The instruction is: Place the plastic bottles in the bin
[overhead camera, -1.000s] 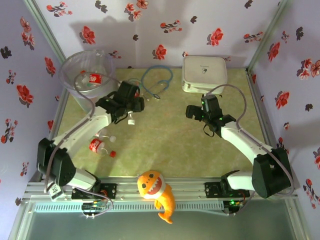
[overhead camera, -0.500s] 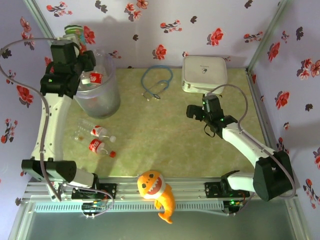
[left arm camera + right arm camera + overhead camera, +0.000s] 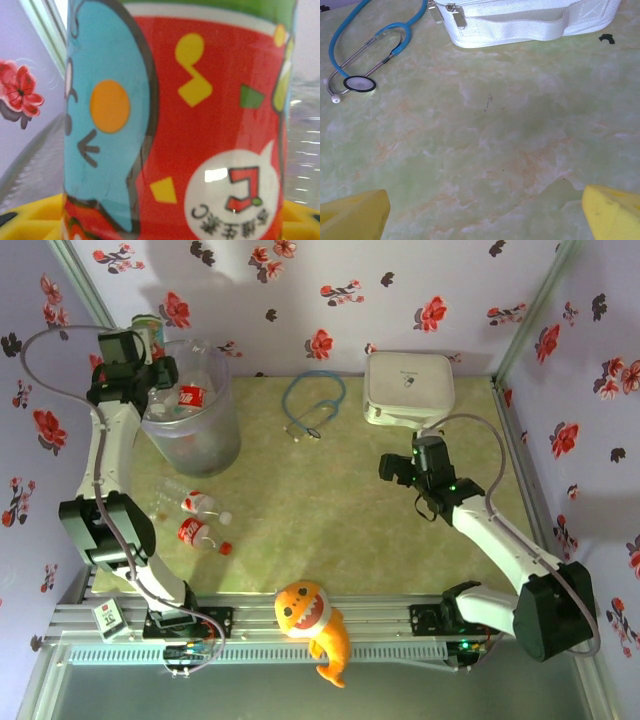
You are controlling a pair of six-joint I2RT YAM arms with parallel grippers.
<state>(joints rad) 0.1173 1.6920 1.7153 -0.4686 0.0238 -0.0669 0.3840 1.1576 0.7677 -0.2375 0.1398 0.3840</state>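
At the far left corner of the table, the left gripper is raised by the rim of the bin and is closed around one plastic bottle. Its wrist camera adds what the top view does not give: a glossy red label with a blue cartoon face, and yellow fingers low on both sides. Other bottles lie inside the round translucent bin, and two more bottles lie near the left edge. The right gripper is released, its tips wide apart above the marbled green surface, near a blue stethoscope and a white fabric case.

The left claw, a second ago low over the tabletop, now holds a bottle at the bin's far-left rim; the right claw sits slightly further right.
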